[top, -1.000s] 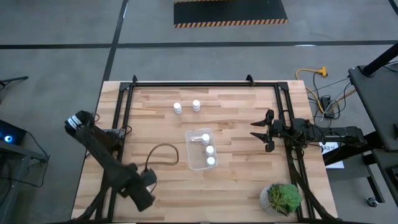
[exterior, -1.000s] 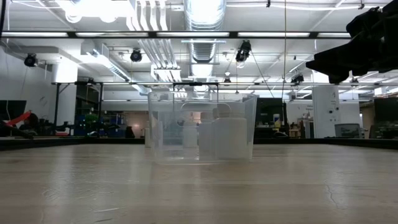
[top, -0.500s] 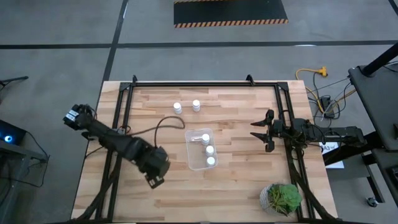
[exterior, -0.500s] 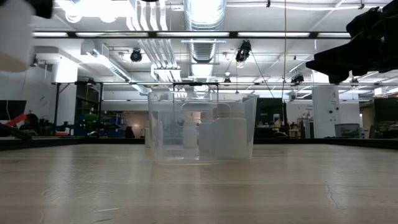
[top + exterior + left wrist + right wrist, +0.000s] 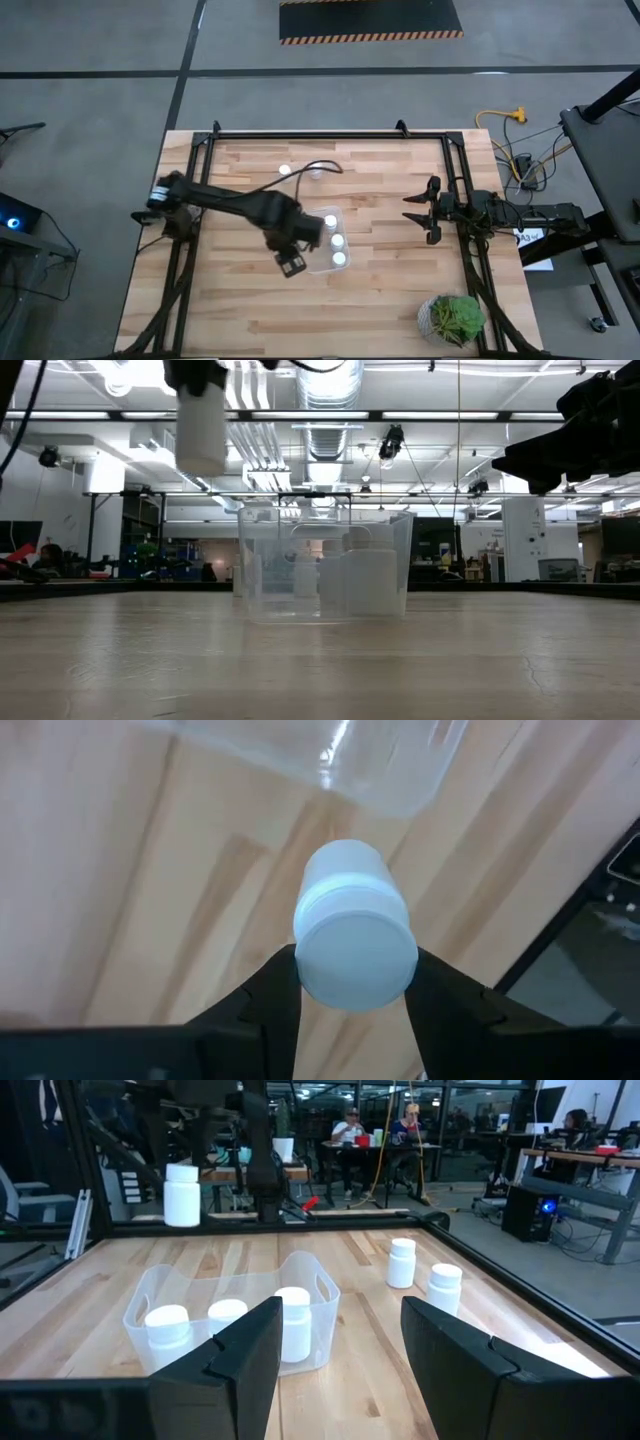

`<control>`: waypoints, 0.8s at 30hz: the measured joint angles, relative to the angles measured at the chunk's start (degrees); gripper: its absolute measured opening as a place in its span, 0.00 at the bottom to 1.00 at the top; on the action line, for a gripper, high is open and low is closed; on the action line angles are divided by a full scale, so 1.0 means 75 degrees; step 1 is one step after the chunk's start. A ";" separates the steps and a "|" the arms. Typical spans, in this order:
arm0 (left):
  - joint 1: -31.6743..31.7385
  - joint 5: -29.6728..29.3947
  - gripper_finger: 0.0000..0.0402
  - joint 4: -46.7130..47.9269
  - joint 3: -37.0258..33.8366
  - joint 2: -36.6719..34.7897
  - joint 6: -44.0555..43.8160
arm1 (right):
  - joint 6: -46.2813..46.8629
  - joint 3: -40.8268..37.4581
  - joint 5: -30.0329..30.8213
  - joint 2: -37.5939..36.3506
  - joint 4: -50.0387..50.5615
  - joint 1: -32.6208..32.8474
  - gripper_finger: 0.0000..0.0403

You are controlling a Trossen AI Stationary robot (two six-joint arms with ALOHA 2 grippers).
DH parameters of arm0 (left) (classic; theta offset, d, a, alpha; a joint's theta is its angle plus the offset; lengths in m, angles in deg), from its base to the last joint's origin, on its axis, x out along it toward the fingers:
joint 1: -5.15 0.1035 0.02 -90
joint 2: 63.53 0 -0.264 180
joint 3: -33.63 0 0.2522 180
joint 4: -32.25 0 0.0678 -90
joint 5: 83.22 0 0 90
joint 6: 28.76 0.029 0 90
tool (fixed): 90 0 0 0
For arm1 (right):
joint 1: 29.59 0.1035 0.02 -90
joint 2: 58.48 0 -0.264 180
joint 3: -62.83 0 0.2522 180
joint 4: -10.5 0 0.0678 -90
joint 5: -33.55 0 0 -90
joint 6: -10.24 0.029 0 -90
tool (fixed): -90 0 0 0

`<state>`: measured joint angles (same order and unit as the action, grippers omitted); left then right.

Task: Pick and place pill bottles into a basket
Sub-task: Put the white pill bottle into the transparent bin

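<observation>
Left gripper (image 5: 291, 264), seen from above, hangs over the light wooden table (image 5: 380, 290) just beside the near left corner of the small clear plastic rectangular basket (image 5: 322, 240); the bottle it carries is hidden under it here. Three white caps show inside the basket, beside the arm. Two more small white pill bottles (image 5: 285, 171) stand on the table near the far edge, well apart from the basket. The right gripper (image 5: 418, 212) waits at the table's right side, its fingers spread wide and empty. A green potted plant (image 5: 452, 318) sits at the near right corner.

At table height, the carried white cylindrical bottle (image 5: 201, 430) hangs upright, high above the wood and left of the basket (image 5: 325, 565), which holds bottles.

From the left wrist, the two dark fingers (image 5: 265, 1005) clamp the bottle (image 5: 353, 925) on both sides below its cap, with the basket's corner (image 5: 380, 765) beyond.

From the right wrist, the basket (image 5: 235, 1315) holds three bottles, two stand apart on the table (image 5: 420, 1275), and the carried one (image 5: 181, 1195) hangs above the basket's far side.
</observation>
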<state>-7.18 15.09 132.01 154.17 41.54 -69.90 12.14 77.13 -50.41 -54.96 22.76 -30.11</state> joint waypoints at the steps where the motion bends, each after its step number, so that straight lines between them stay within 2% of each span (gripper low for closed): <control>1: 0.0057 -0.0042 0.33 0.0106 0.0274 0.0193 0.0148 | -0.0002 0.0000 0.0000 -0.0003 0.0000 0.0000 0.48; 7: 0.0309 -0.0186 0.33 0.0533 0.1598 0.1141 0.0428 | 0.0001 0.0000 -0.0003 -0.0003 0.0000 0.0000 0.48; 12: 0.0401 -0.0198 0.33 0.0535 0.2212 0.1730 0.0660 | 0.0001 0.0000 -0.0003 -0.0003 0.0000 0.0000 0.48; 19: 0.0398 -0.0221 0.33 0.0539 0.2328 0.2132 0.1072 | 0.0001 0.0000 -0.0003 -0.0003 0.0000 0.0000 0.48; 24: 0.0400 -0.0536 0.33 0.0521 0.2290 0.2228 0.1468 | 0.0001 0.0000 0.0000 0.0003 0.0001 0.0000 0.48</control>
<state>-4.18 11.07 135.91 171.35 58.24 -58.88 12.15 77.13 -50.41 -54.94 22.77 -30.11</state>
